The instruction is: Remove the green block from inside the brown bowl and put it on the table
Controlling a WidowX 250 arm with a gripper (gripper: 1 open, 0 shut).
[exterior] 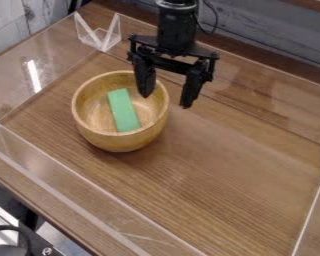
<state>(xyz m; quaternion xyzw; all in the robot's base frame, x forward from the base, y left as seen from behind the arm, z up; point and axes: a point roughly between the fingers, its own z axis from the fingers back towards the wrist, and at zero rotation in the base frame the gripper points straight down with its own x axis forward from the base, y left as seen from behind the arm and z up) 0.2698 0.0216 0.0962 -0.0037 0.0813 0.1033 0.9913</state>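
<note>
Hanging with its two dark fingers spread wide and empty, the gripper (168,86) hides part of the brown bowl's (89,128) far rim. The green block (123,110) lies flat inside the bowl, just left of and below the fingertips, untouched.

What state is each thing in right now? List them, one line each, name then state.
gripper: open, empty, pointing down, above the bowl's far right rim.
green block: lying flat inside the bowl, untouched.
brown bowl: upright on the table, holding the block.
table: bears the bowl; the block is not yet on it.
</note>
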